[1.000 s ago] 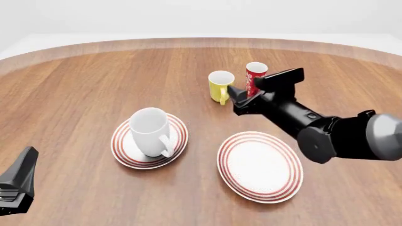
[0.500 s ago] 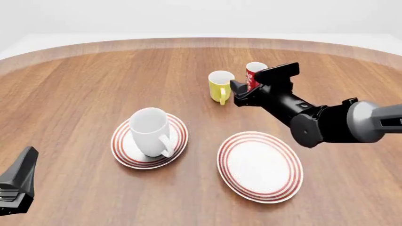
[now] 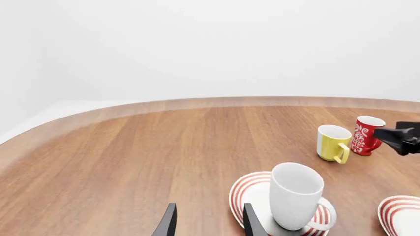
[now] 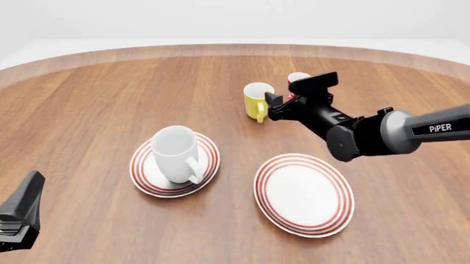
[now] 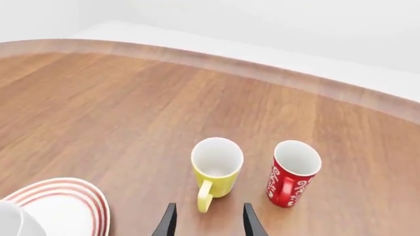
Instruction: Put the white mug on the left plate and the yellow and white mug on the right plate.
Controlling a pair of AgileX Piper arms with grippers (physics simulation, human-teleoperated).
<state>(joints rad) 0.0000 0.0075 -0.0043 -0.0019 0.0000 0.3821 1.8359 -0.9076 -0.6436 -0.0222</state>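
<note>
The white mug (image 4: pixel 176 154) is standing upright on the left plate (image 4: pixel 144 177), handle turned toward the arms' side, so that half of the task is reading as done. The left gripper (image 3: pixel 204 227) is resting low at the near left of the tabletop (image 4: pixel 96 99), fingers parted and grasping nothing, apparently parked clear of the work.

The right gripper (image 4: pixel 290 99) is reaching forward over the tabletop with its fingers spread and empty, lined up on the yellow and white mug (image 4: pixel 257 100), which is standing upright at the far middle with its handle facing the arm. The opening is framing the mug, presumably for a grasp at the handle or wall. A red patterned mug (image 5: pixel 292 173) is standing just beside the yellow one, so a wide approach risks nudging it. The right plate (image 4: pixel 273 204) is lying bare nearer the arms, awaiting its mug.
</note>
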